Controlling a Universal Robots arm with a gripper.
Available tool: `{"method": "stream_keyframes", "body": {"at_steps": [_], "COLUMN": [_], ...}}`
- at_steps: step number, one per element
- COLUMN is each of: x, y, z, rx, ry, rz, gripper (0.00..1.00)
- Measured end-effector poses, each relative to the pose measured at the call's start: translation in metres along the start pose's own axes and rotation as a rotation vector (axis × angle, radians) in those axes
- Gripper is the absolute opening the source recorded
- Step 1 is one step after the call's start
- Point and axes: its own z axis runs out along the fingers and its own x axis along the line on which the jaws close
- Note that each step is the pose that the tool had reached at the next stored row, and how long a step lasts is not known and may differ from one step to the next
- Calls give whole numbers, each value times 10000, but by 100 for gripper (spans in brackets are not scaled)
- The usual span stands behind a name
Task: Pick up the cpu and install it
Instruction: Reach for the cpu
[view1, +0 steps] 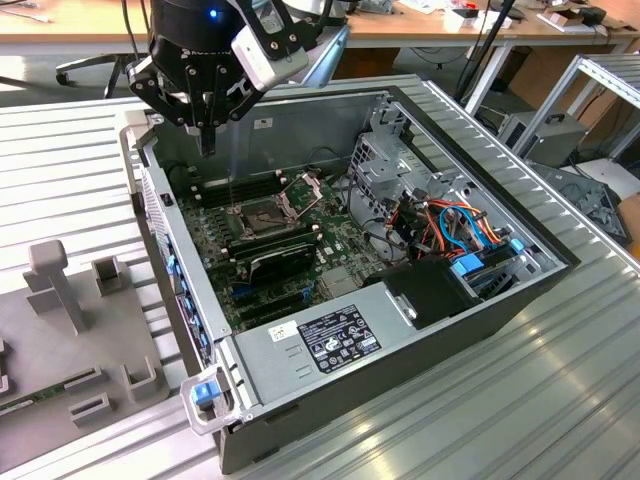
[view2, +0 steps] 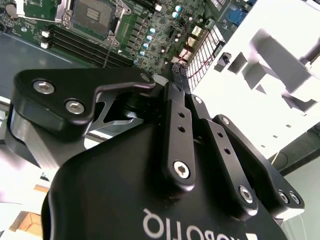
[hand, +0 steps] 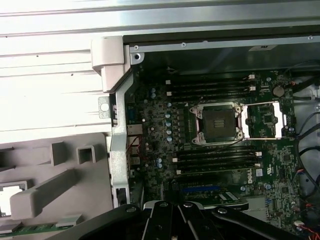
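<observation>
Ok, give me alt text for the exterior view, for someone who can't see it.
The arm's gripper hangs over an open computer case, above the motherboard and close to its open socket. A grey fixture tray lies beside the case at the exterior view's left.

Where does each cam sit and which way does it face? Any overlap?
Exterior view: off the arm, raised, looking down slantwise into the open computer case; the gripper hangs above the motherboard.
First wrist view: on the arm, looking down at the motherboard and socket; gripper links along one edge.
Second wrist view: behind the gripper, looking along it to the motherboard.
Shared: all three show the socket.
</observation>
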Motion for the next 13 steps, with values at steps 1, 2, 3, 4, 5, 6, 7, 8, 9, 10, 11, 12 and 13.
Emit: {"method": "stream_keyframes", "body": {"at_steps": [1, 2, 3, 4, 5, 6, 7, 8, 9, 10, 11, 12, 13], "x": [6, 12, 18, 23, 31, 36, 41, 47, 59, 77, 85, 93, 110], "y": [0, -1, -1, -1, -2, -3, -3, -3, -4, -6, -6, -7, -8], "z": [0, 0, 0, 0, -1, -1, -1, -1, -1, -1, -2, -2, -2], "rx": [0, 0, 0, 0, -1, 0, 0, 0, -1, 0, 1, 0, 0], "ry": [0, 0, 0, 0, 0, 0, 0, 0, 0, 0, 0, 0, 0], "rz": [0, 0, 0, 0, 0, 0, -1, 0, 0, 0, -1, 0, 0], "gripper": [11, 11, 11, 11, 11, 11, 11, 11, 11, 11, 11, 11, 11]}}
